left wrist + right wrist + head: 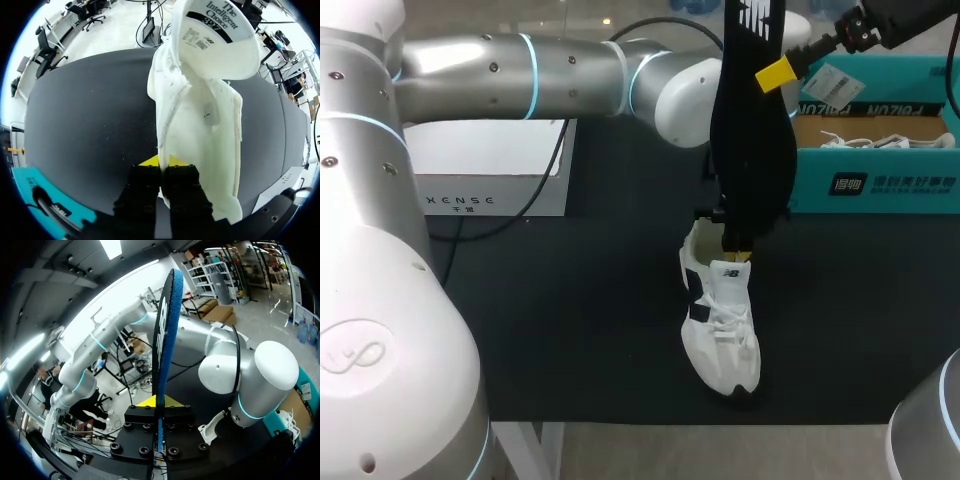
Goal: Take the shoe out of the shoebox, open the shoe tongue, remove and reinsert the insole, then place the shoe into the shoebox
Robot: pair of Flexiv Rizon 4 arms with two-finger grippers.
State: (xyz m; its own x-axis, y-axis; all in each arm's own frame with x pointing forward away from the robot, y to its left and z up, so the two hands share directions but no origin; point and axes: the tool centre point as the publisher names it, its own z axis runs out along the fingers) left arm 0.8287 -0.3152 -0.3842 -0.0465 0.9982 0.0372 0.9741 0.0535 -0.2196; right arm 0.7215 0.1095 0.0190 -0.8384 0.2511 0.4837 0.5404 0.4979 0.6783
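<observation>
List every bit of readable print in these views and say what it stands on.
"The Intelligent Choice" and "327": inner face of the tongue of the shoe.
"XENSE": front of the white box.
Finer print on the tongue: too small to read.
"POIZON" and "得物": walls of the shoebox.
Shoebox label: not clear enough to read.
Insole logo: cut off.

L arm (500,70): silver-white, cyan rings | L tool (160,161): blk, bolts, yellow tips
</observation>
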